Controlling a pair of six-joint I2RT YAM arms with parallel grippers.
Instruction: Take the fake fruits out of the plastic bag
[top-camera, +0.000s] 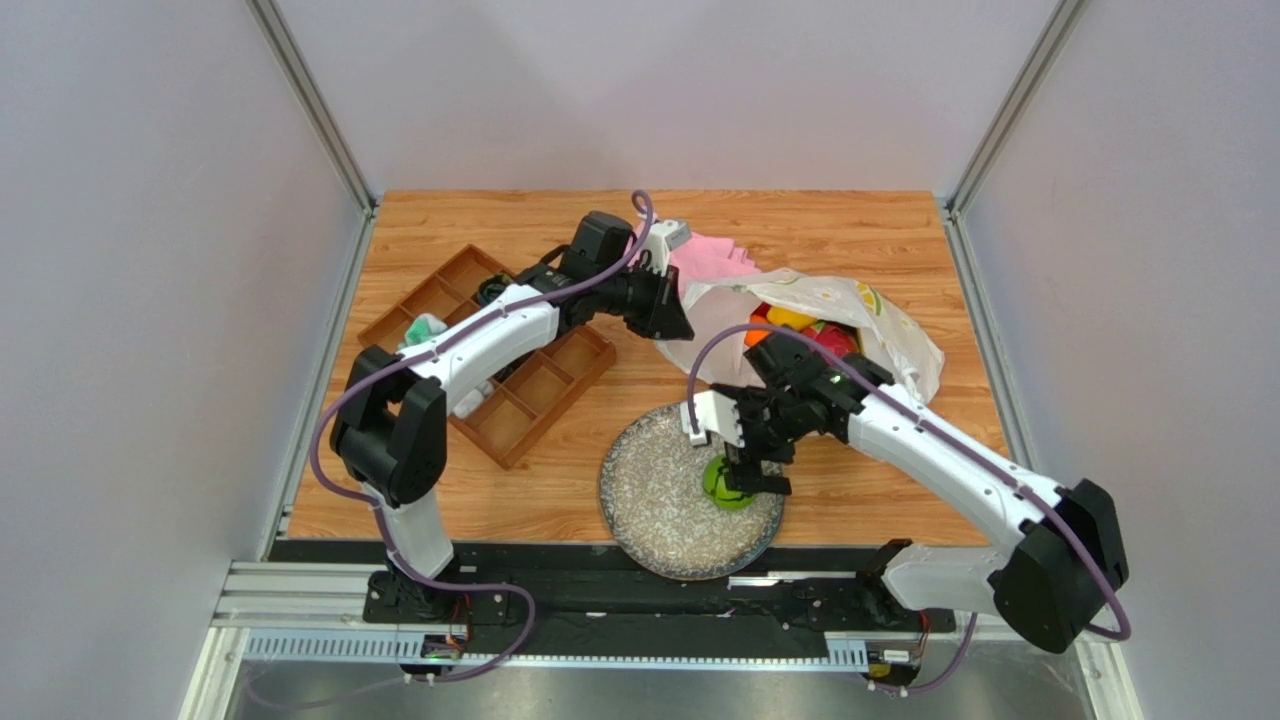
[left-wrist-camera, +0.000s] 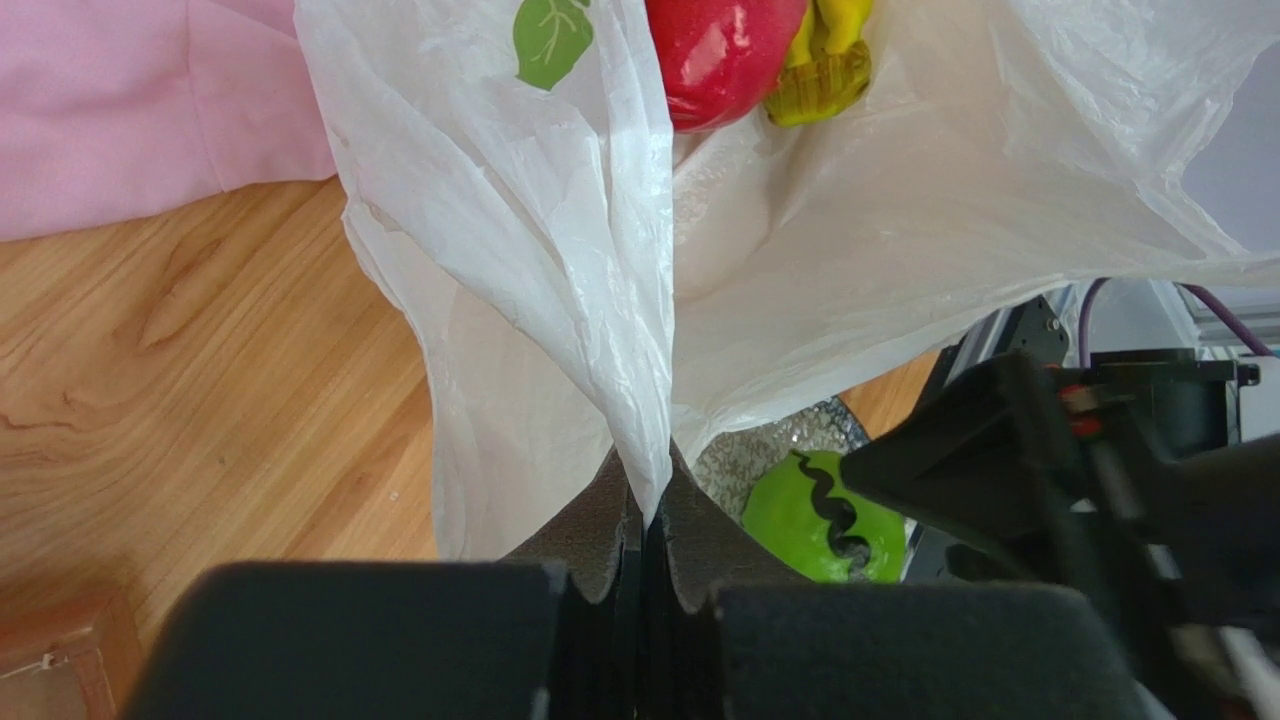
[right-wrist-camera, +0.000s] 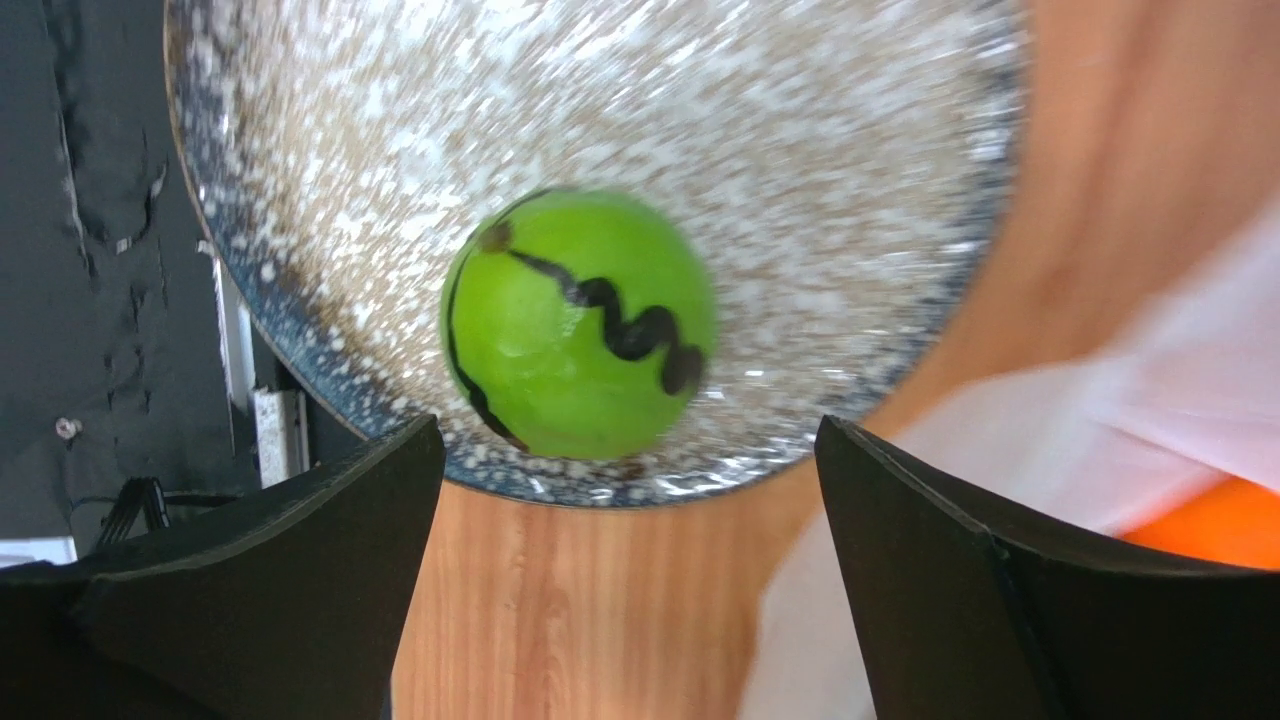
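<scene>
Holds right gripper (right-wrist-camera: 627, 435) splayed above green fruit (right-wrist-camera: 579, 323) on speckled plate (right-wrist-camera: 842, 150), grasping nothing. Clamps left gripper (left-wrist-camera: 646, 525) on plastic bag (left-wrist-camera: 842, 300) fold beyond plate. Shows red fruit (left-wrist-camera: 721, 53), possibly dragon fruit, inside.

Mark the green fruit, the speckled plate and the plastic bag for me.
green fruit (right-wrist-camera: 579, 323), right wrist view, centre of its skin.
speckled plate (top-camera: 654, 483), top view, bare left part.
plastic bag (left-wrist-camera: 902, 225), left wrist view, right-hand wall.

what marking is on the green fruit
Black wavy line on green fruit; clearest in right wrist view.
</scene>
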